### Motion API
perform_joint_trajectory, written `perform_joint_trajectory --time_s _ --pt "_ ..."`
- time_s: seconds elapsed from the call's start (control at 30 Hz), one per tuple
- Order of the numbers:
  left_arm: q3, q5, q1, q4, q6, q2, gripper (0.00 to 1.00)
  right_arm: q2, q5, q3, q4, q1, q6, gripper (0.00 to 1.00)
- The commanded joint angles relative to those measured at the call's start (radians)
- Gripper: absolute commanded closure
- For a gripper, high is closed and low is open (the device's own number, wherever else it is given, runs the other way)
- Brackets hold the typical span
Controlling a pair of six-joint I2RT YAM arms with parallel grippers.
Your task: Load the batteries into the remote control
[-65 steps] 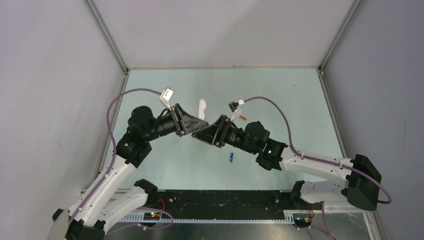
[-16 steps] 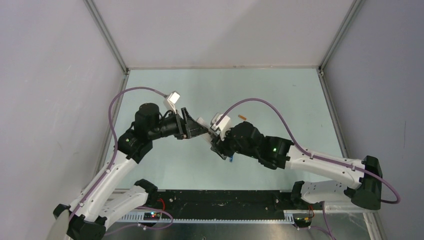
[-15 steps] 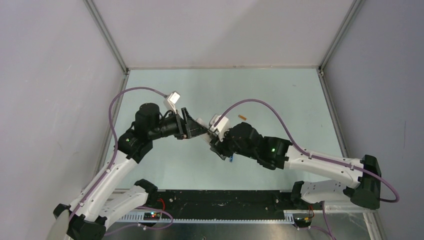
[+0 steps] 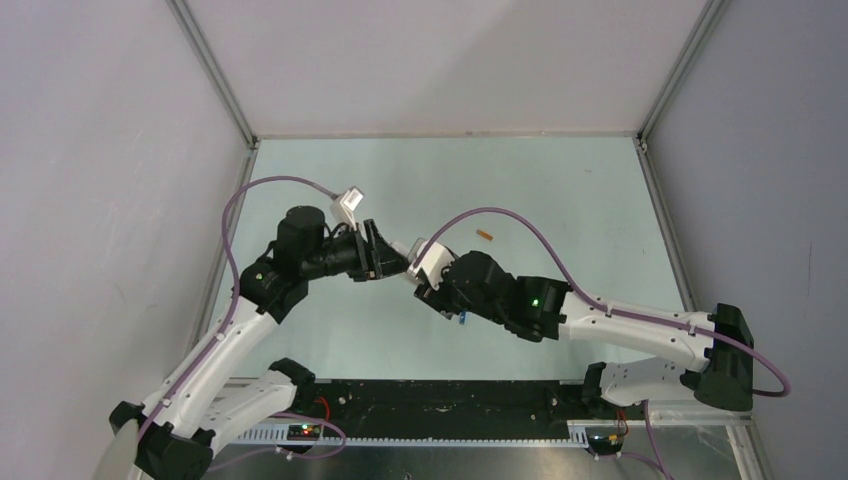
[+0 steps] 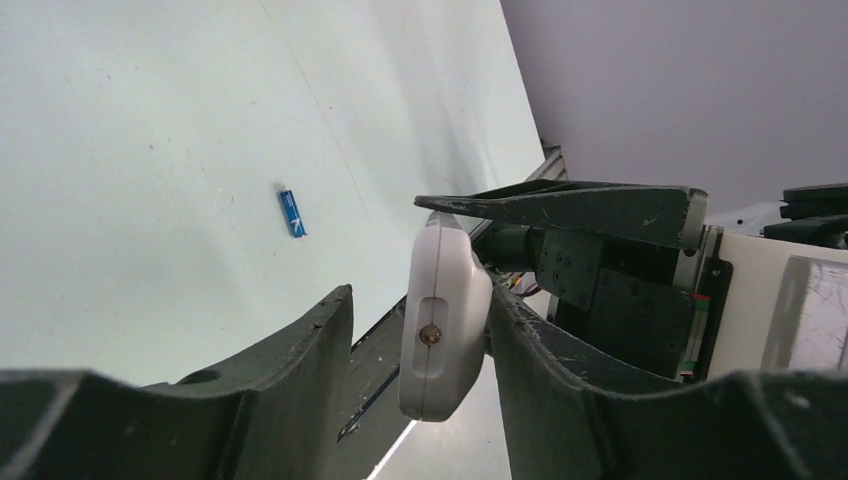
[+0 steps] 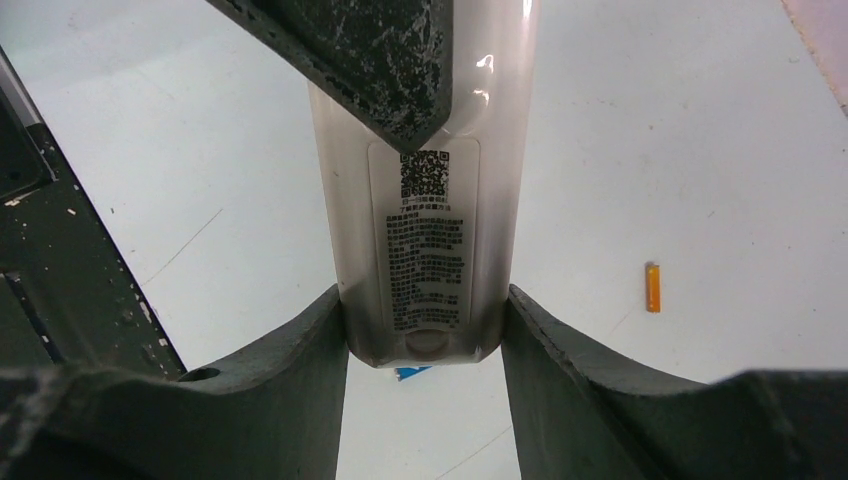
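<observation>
In mid-air: white remote control (image 6: 425,250), QR-code label (image 6: 424,175); right gripper (image 6: 425,305) clamps it, left gripper (image 5: 418,305) straddles, unclosed.

remote control (image 6: 425,200): one by my count, mid-table.
batteries: two; I see a blue battery (image 5: 291,213) nearer and an orange battery (image 6: 652,288) farther, to the right.
arms: two, left arm (image 4: 230,330) and right arm (image 4: 640,325).
grippers: two, left gripper (image 5: 420,300) and right gripper (image 6: 425,300).
purple cables (image 4: 260,185): two, one per arm.
</observation>
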Motion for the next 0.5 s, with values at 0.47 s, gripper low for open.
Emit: perform_joint_trajectory --time_s 0.47 --pt "0.040 0.017 0.003 -0.013 0.037 0.046 0.80 -0.009 -0.056 0.045 0.020 0.005 -0.048 0.69"
